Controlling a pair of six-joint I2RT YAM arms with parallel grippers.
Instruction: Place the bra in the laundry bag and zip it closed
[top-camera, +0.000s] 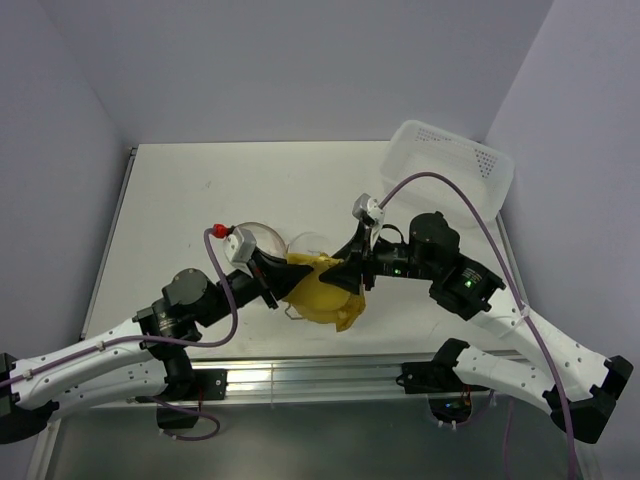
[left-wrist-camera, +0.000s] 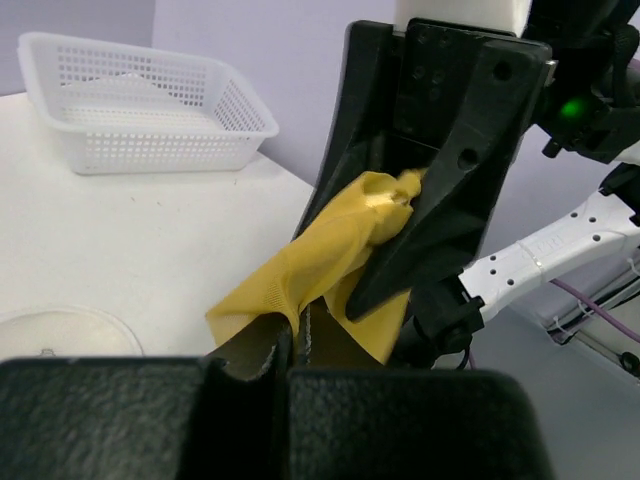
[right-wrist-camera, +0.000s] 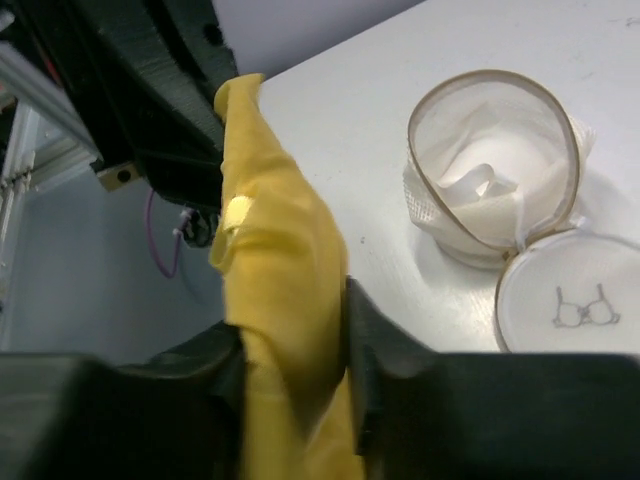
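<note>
The mustard-yellow bra (top-camera: 322, 295) hangs bunched between both grippers, well above the table's near middle. My left gripper (left-wrist-camera: 290, 345) is shut on a folded edge of the bra (left-wrist-camera: 300, 275). Facing it, my right gripper (right-wrist-camera: 292, 320) is closing its fingers around a thick fold of the bra (right-wrist-camera: 280, 240). The laundry bag (right-wrist-camera: 490, 170), a round cream mesh pouch, stands open on the table beyond the bra, its circular lid (right-wrist-camera: 575, 305) flipped flat beside it. From above, the laundry bag (top-camera: 254, 236) sits just behind my left wrist.
A white perforated plastic basket (top-camera: 450, 165) stands at the table's far right corner, also seen in the left wrist view as the basket (left-wrist-camera: 140, 110). The table's near edge with its metal rail (top-camera: 320, 378) lies well below the grippers.
</note>
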